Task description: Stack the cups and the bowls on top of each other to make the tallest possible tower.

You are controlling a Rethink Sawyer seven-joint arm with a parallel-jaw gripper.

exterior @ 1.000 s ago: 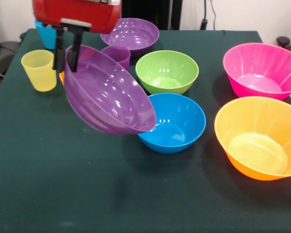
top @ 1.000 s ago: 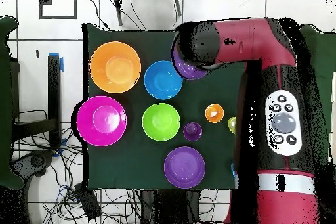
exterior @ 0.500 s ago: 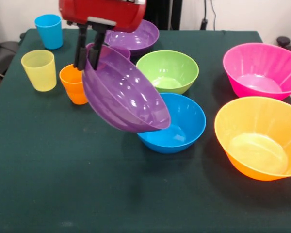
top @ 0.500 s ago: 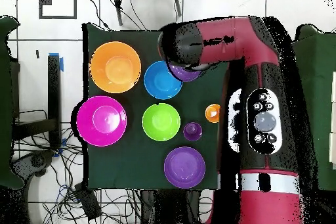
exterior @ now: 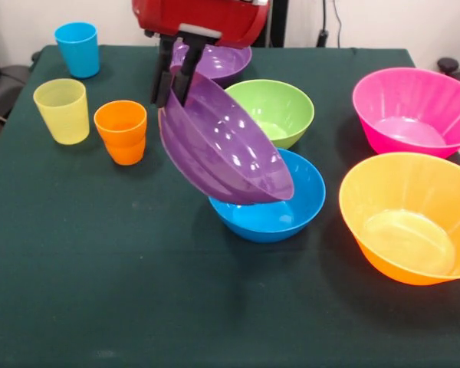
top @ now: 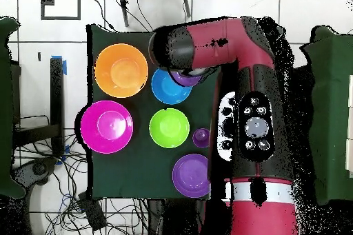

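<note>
My gripper (exterior: 171, 98) is shut on the rim of a purple bowl (exterior: 226, 146). It holds the bowl tilted, its low edge just over the left part of the blue bowl (exterior: 295, 208). In the overhead view the arm covers the gripper, and only a sliver of the held bowl (top: 186, 78) shows beside the blue bowl (top: 167, 87). The blue cup (exterior: 77, 48), yellow cup (exterior: 61, 110) and orange cup (exterior: 121, 131) stand at the left. The purple cup (top: 201, 136) shows only in the overhead view. A second purple bowl (exterior: 228, 60) and the green bowl (exterior: 267, 112) sit behind.
The pink bowl (exterior: 414, 111) and the orange bowl (exterior: 410, 218) stand at the right of the front view, near the table's edge. The dark green cloth (exterior: 100, 268) covers the table. The red arm (top: 248, 108) lies over the table's right side in the overhead view.
My gripper has carried the purple bowl to the right in the front view, from beside the cups to over the blue bowl. The orange cup now shows in full.
</note>
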